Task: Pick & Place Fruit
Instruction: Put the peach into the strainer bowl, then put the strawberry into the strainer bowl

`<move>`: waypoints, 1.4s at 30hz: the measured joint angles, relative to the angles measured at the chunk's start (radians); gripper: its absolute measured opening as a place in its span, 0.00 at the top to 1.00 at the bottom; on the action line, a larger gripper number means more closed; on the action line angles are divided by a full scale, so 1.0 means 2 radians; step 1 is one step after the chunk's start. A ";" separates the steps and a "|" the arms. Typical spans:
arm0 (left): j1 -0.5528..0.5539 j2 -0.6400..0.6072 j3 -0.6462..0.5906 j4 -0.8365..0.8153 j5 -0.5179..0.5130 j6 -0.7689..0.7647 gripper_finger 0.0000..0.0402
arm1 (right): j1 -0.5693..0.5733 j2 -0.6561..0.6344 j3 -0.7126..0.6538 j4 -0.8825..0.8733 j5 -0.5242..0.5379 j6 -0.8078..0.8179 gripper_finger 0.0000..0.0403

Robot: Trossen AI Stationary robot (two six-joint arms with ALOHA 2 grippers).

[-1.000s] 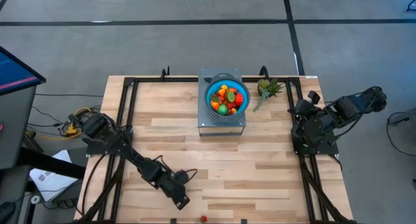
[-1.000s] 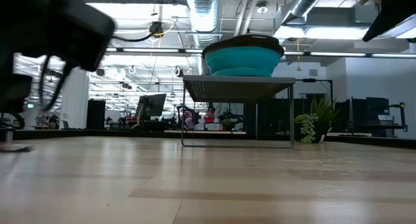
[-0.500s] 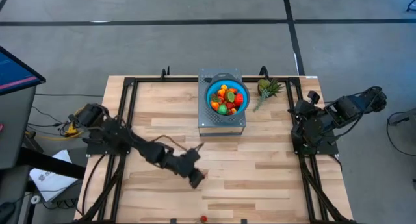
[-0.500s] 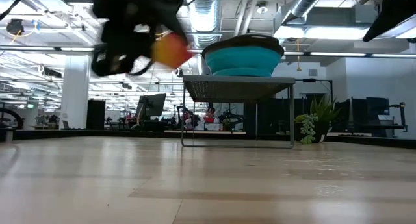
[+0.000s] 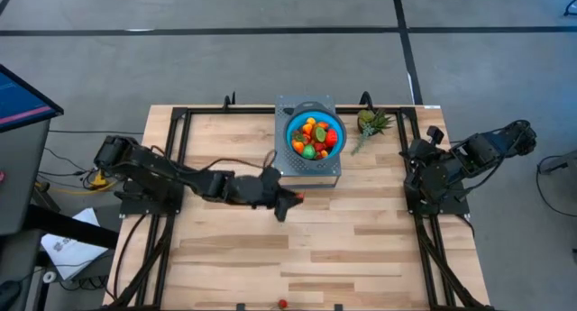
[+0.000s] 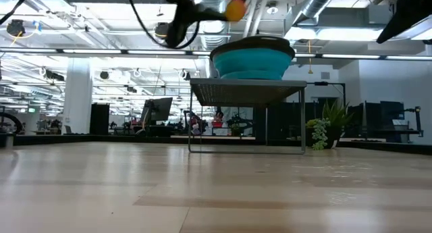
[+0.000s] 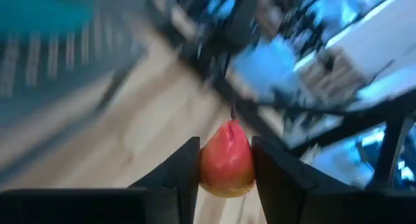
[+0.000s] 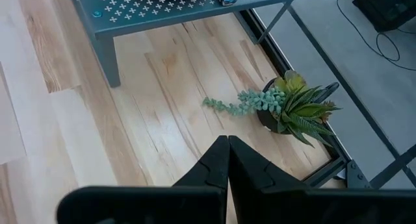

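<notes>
1. We see a light wooden bench (image 5: 297,248) framed by black rails, standing on a grey floor (image 5: 270,59). At its near edge lies one small red fruit (image 5: 282,304), well apart from everything else.
2. At the far middle of the bench a grey perforated stand (image 5: 307,171) carries a blue bowl (image 5: 337,131) filled with red, orange and green fruit (image 5: 314,138). Just beside the stand sits a spiky green-leaved piece (image 5: 371,123).
3. The low view shows an open hall with ceiling ducts (image 6: 216,20) and desks beyond the bench; the high view shows none of this. The low view hides the bowl's contents, which the high view shows.
4. The left tool (image 5: 290,200) is stretched across the bench to the near front of the stand. The left wrist view shows its fingers (image 7: 179,172) partly spread and pinching a red-orange pear-shaped fruit (image 7: 226,160); the low view places that fruit above bowl height, just beside the rim.
5. The right tool (image 8: 227,156) waits at the right edge of the bench, its fingers pressed together with nothing between them.
</notes>
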 joint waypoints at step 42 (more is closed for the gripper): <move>0.179 0.000 0.000 0.181 -0.010 0.268 0.51 | 0.000 0.000 0.000 0.015 0.002 0.004 1.00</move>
